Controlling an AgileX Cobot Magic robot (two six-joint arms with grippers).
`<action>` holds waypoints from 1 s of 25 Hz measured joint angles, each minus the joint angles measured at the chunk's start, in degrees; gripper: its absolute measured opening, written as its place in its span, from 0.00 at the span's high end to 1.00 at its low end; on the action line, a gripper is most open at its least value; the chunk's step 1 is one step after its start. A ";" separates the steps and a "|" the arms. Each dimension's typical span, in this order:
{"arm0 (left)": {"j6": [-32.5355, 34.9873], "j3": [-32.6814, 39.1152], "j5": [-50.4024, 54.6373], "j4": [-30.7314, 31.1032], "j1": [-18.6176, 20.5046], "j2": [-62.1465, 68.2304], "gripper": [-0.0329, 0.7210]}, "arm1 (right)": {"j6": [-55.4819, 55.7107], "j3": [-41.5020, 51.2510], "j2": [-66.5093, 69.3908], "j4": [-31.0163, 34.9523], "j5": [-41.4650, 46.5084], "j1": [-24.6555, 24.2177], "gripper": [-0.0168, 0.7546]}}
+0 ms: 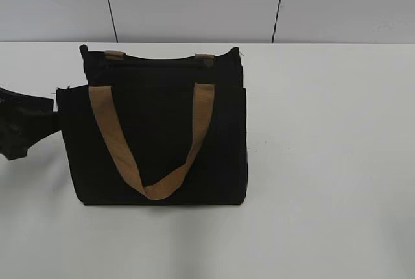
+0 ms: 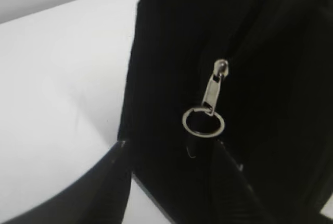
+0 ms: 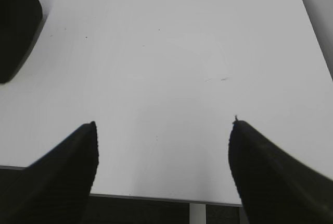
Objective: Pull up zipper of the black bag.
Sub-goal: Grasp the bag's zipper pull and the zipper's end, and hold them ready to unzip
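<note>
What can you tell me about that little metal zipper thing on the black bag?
The zipper shows only in the left wrist view: a small silver metal slider with a flat pull tab hanging down at a slight slant, ending in a round ring. It sits on a dark zip track on the black bag, whose fabric lies behind it. The left gripper is open, one finger on each side just below the ring; nothing visibly grips it. The track itself is too dark to judge.

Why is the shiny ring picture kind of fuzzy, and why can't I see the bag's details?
Left wrist view: the camera sits so close that the zipper and its ring look soft, and the left gripper fingers blur. Exterior view: the black bag swallows the light, so folds vanish. Right wrist view: the table is bright.
</note>
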 joint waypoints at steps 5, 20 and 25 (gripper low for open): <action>-4.88 -6.39 -6.21 11.02 1.12 12.21 0.47 | 0.00 0.00 0.00 0.00 0.00 0.00 0.21; 0.68 -17.90 -16.76 12.01 -1.85 28.68 0.78 | 0.00 0.00 0.00 0.00 0.00 0.00 0.21; 0.70 -17.90 -17.47 12.88 -1.90 28.59 0.93 | 0.00 0.00 0.00 0.00 0.00 0.00 0.21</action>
